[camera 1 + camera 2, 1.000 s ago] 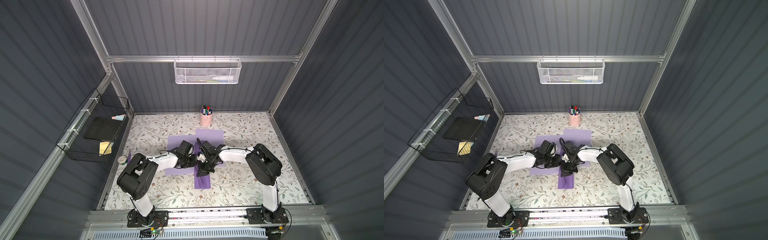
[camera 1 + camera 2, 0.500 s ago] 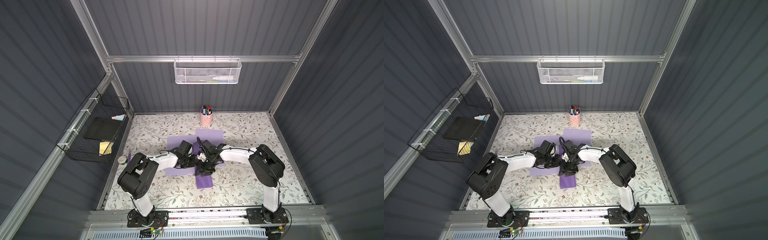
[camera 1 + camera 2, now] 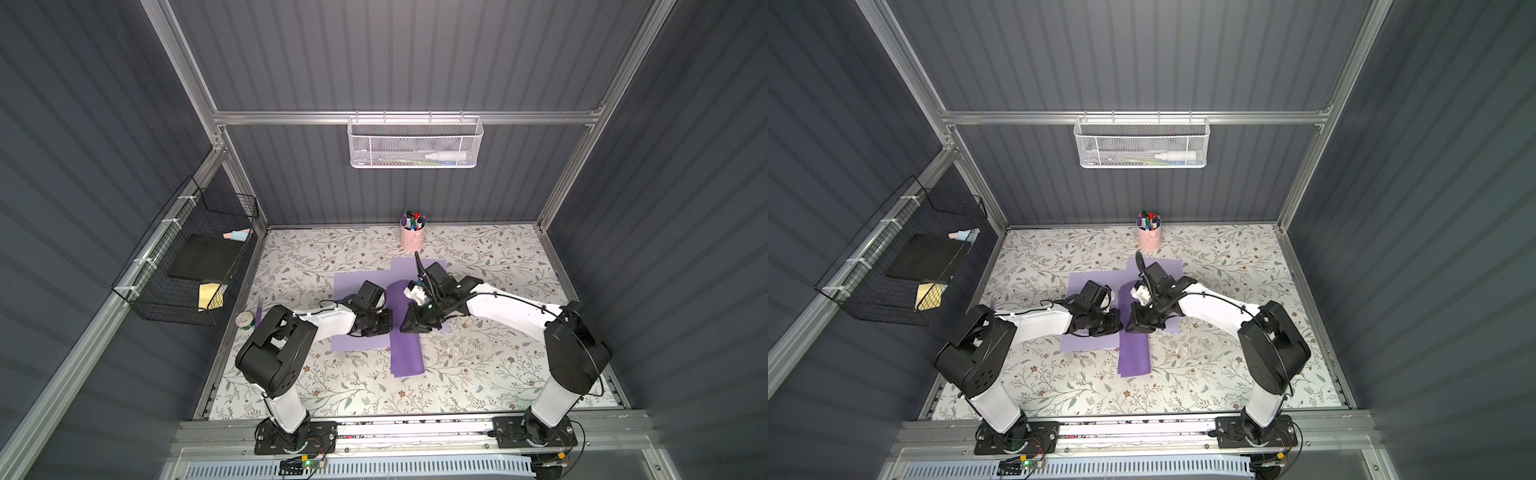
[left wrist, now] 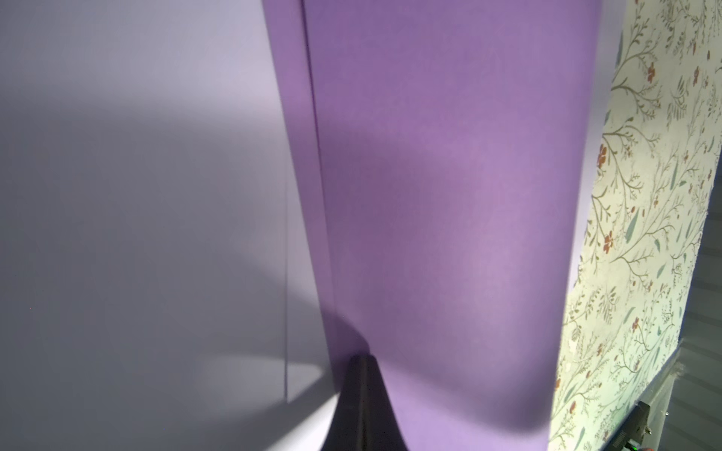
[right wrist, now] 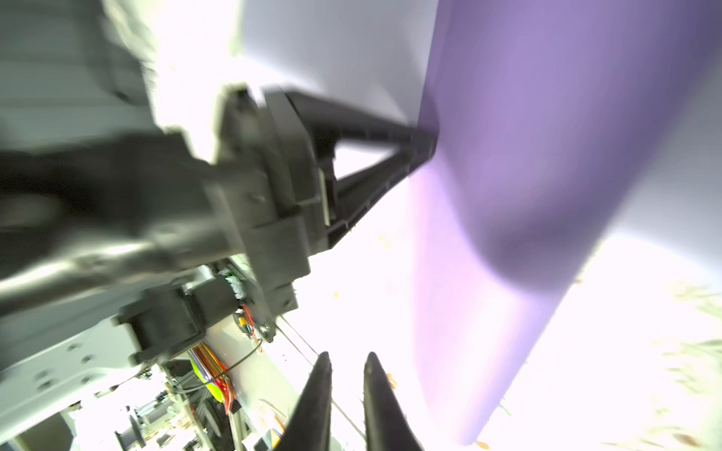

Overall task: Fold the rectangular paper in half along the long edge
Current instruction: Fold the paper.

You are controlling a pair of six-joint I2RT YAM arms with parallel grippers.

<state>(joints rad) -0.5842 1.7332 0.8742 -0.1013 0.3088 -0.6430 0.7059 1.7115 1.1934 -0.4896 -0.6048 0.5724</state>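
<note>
Right wrist view: left gripper [image 5: 426,145] pinching purple paper [image 5: 547,117] edge; right gripper [image 5: 347,356] slightly spread.

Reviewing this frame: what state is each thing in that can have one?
left gripper: shut, pinching the purple paper's edge.
right gripper: jaws slightly apart, empty.
purple paper: folded over into a narrow strip, lying across the lilac sheets.
pen cup: upright, holding markers.
white mesh basket: hanging, stocked.

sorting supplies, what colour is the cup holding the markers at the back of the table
Pink. The cup shows best in a top view.
</note>
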